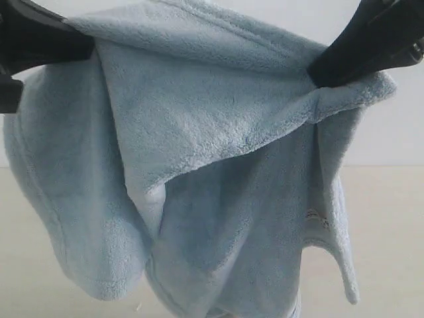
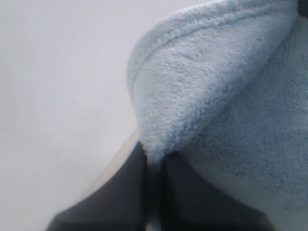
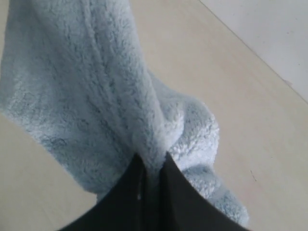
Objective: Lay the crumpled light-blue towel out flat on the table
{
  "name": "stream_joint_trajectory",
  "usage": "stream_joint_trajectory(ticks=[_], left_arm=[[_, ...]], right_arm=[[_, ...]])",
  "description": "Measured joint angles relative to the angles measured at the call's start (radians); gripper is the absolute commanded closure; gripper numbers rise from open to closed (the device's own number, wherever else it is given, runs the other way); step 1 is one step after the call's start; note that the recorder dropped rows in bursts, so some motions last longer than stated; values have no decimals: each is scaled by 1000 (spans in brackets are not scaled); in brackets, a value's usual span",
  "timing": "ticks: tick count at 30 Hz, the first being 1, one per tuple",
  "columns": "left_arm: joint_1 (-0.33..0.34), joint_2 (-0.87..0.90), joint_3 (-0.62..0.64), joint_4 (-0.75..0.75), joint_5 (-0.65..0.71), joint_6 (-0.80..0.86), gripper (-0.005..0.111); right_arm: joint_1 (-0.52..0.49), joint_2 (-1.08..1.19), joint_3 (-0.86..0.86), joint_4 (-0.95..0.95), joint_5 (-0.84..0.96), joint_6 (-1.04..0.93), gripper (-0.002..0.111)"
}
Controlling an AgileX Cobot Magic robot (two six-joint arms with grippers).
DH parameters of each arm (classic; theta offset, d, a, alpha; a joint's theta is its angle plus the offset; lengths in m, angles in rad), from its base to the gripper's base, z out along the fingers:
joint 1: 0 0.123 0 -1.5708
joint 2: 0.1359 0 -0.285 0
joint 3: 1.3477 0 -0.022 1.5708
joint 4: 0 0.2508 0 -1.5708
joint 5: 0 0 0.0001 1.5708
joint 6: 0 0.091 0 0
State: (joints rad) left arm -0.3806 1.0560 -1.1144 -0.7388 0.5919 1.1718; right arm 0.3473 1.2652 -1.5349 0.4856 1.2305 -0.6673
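Got the big fluffy pale-blue terry towel hanging in the air over the plain beige table; its low end might be brushing it, hard to tell. It's soft, floppy and sags in folds, so I'd hold it at the hem corners. The left gripper and right gripper are raised and well apart, each pinching a bunch of the top edge.

We see the left gripper with its two dark fingers pressed together on a folded edge of the towel, whose ridged hem arches beyond them, and a thin strip of table beside the fingers.
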Motion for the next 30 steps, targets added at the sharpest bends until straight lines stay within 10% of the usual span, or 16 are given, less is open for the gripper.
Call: stream_joint_trajectory(ticks=[18, 23, 30], left_arm=[[-4, -110, 3, 284, 163, -328, 103], [-4, -110, 6, 297, 208, -360, 103], [-2, -123, 2, 322, 225, -368, 103]], right_arm=[[11, 15, 335, 114, -149, 43, 105], [11, 52, 446, 139, -222, -9, 46], [8, 64, 494, 53, -263, -31, 54]])
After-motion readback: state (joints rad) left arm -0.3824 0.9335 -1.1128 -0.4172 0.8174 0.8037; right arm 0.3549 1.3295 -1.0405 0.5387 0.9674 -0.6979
